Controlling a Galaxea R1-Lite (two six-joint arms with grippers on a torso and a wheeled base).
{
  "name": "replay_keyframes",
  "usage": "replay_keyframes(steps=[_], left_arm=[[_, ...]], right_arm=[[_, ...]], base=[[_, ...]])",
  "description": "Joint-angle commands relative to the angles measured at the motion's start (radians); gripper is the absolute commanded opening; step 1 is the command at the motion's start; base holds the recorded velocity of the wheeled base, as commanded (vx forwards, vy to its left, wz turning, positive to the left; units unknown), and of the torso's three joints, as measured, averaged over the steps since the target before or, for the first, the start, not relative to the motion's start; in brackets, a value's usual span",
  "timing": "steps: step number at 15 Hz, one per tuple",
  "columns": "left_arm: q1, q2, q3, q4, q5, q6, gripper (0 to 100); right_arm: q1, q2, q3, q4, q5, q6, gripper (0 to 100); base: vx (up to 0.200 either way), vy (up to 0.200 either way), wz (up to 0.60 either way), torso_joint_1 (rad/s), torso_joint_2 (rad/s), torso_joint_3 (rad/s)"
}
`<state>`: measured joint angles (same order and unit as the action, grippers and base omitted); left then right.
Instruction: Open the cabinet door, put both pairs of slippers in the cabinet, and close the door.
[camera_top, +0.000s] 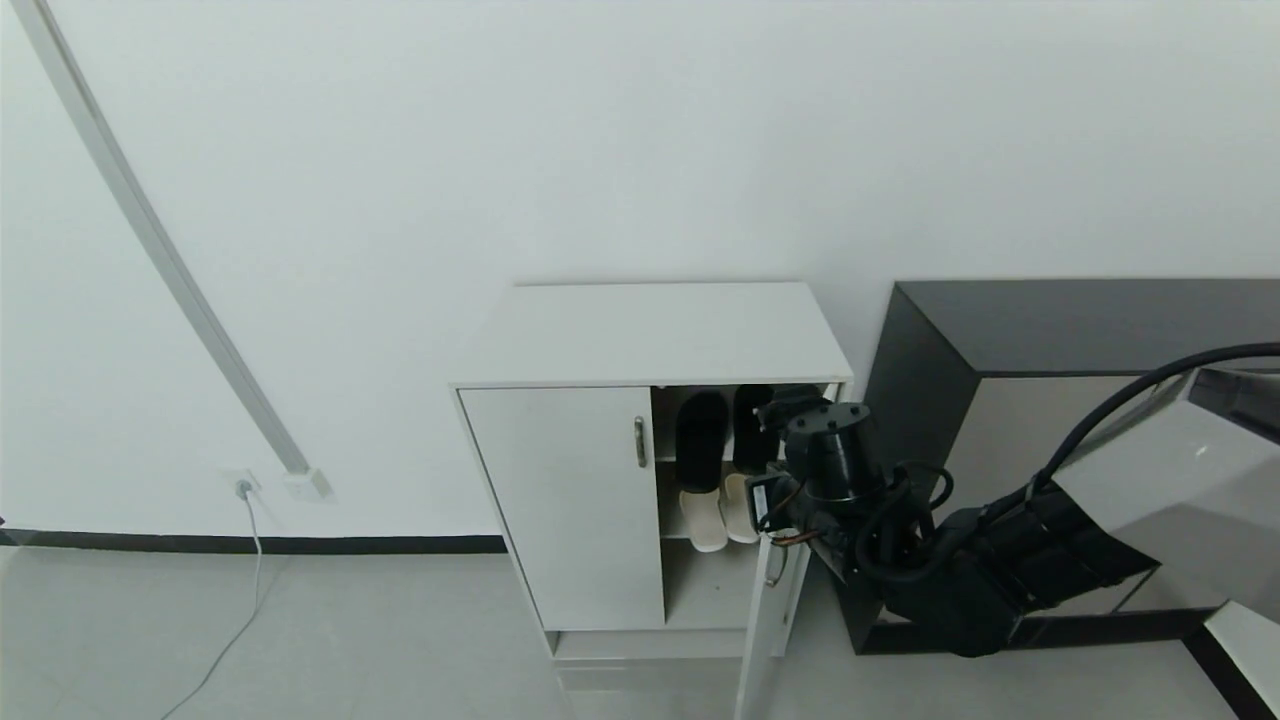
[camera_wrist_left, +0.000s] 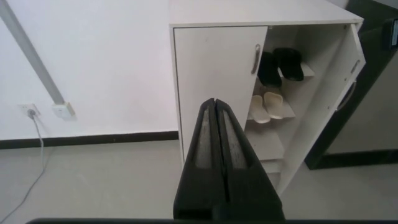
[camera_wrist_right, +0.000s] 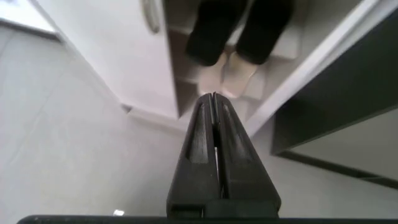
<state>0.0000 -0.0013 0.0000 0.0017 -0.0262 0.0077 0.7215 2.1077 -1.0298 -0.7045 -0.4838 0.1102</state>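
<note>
The white cabinet (camera_top: 650, 335) stands against the wall with its left door (camera_top: 565, 500) closed and its right door (camera_top: 765, 620) swung open toward me. A black pair of slippers (camera_top: 722, 435) lies on the upper shelf and a cream pair (camera_top: 720, 515) on the shelf below. My right gripper (camera_top: 785, 405) is at the upper right of the opening, next to the black pair, and it is shut and empty (camera_wrist_right: 213, 99). My left gripper (camera_wrist_left: 214, 102) hangs back from the cabinet, shut with nothing in it.
A dark cabinet (camera_top: 1000, 330) stands right beside the open door. At the left, a wall socket (camera_top: 245, 488) has a cable trailing over the grey floor, and a slanted conduit (camera_top: 150, 235) runs up the wall. Open floor lies before the cabinet.
</note>
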Motion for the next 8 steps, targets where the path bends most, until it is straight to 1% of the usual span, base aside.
replay_keyframes(steps=[1,8], left_arm=[[-0.002,0.001,0.0,0.0,0.0,0.0,0],[0.0,0.001,0.0,0.0,0.0,0.0,0]], right_arm=[[-0.014,-0.006,0.02,-0.006,-0.002,-0.015,0],[-0.082,-0.018,0.079,0.014,-0.002,-0.087,0]], base=[[0.0,0.0,0.0,0.0,0.0,0.0],[0.0,0.0,0.0,0.0,0.0,0.0]])
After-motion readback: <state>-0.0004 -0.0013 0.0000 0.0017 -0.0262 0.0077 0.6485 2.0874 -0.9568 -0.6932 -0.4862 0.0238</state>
